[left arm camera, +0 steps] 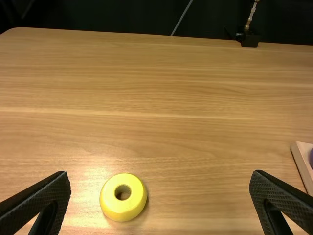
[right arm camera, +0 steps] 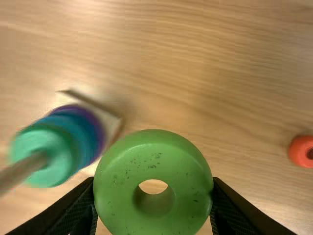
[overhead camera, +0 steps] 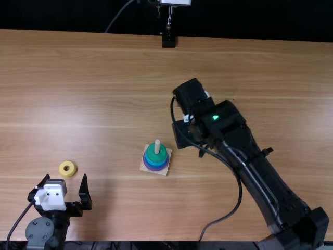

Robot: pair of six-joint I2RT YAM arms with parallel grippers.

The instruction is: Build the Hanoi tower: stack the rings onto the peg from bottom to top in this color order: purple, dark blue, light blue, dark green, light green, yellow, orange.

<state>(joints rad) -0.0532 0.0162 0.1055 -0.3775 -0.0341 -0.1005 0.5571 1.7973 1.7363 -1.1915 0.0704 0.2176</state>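
Jaws clamping light green ring [right arm camera: 154,156], right arm [overhead camera: 260,169] slants inward.

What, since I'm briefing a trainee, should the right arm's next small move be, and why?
Probably bring the light green ring over the peg: the right gripper holds it off to one side, and the dark green ring, which belongs just beneath, tops the stack.

A yellow ring [left arm camera: 110,199] is being supported flat by the wooden tabletop [left arm camera: 161,127], its hole being turned upward. Just short of it, the left pincer [overhead camera: 65,177] is being held wide open. Partly cut off by the view's edge, a purple ring [left arm camera: 311,158] is being carried by a pale square base [left arm camera: 301,155].
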